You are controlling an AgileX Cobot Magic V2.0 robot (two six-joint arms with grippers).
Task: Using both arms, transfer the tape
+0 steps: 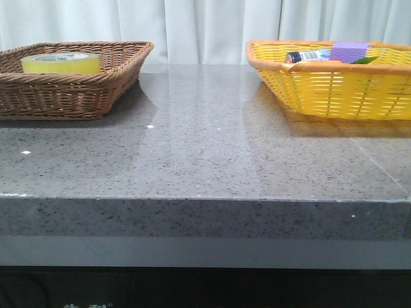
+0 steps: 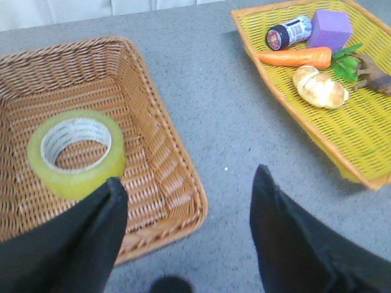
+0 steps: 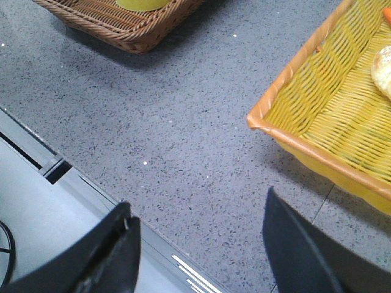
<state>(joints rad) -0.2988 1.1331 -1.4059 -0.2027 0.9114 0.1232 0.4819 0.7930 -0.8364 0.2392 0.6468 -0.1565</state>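
The left gripper (image 2: 189,232) is held part open and empty above the near rim of the brown wicker basket (image 2: 165,152), and the right gripper (image 3: 198,250) is likewise part open and empty over the grey stone table (image 3: 183,122) near its front edge. The tape (image 2: 76,152) is laid flat on the brown basket's floor, its core hole facing straight up. Mostly its yellow side wall is seen in the front view, whereas a carrot (image 2: 296,58), bread roll (image 2: 319,87), purple block (image 2: 330,28) and small bottle (image 2: 288,32) in the yellow basket (image 2: 360,140) are shown by the left wrist view.
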